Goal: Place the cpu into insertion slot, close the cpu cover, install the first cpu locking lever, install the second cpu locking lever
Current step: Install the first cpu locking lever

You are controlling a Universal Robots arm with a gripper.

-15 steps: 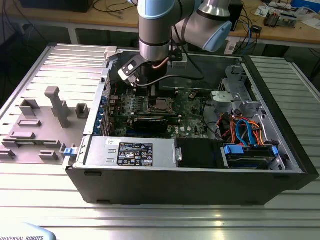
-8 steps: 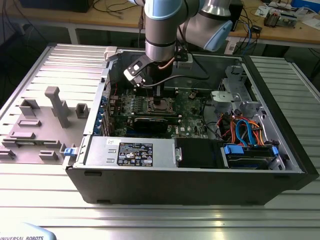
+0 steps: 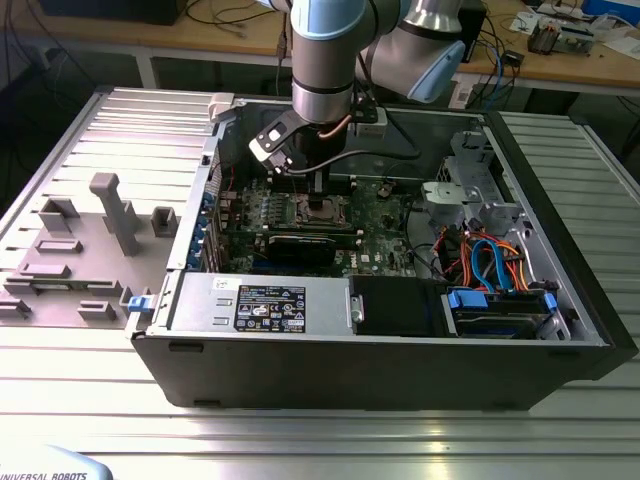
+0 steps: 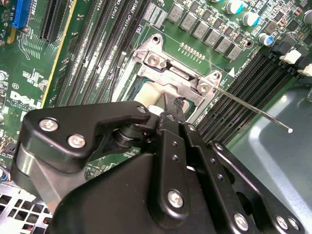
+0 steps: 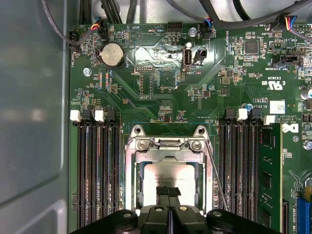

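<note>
Black gripper (image 5: 168, 191), fingers pinched narrowly together and empty, hangs over the cpu (image 5: 163, 173), seated in the insertion slot (image 5: 128, 195) under the lowered cpu cover (image 5: 168, 152); one locking lever (image 4: 253, 111) sticks out free.

Gripper (image 5: 168, 193) low over cpu (image 5: 165, 171), memory slots (image 5: 95, 170) flanking close on both sides, thin lever (image 5: 215, 171) seemingly sticking up beside it, case wall (image 5: 29, 122) past one slot bank.

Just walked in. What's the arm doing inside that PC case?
The hand is closed and down over the cpu, which lies in the window of the cpu cover on the motherboard. The cover looks lowered around the chip. A thin locking lever angles away from it, apparently unlatched.
</note>
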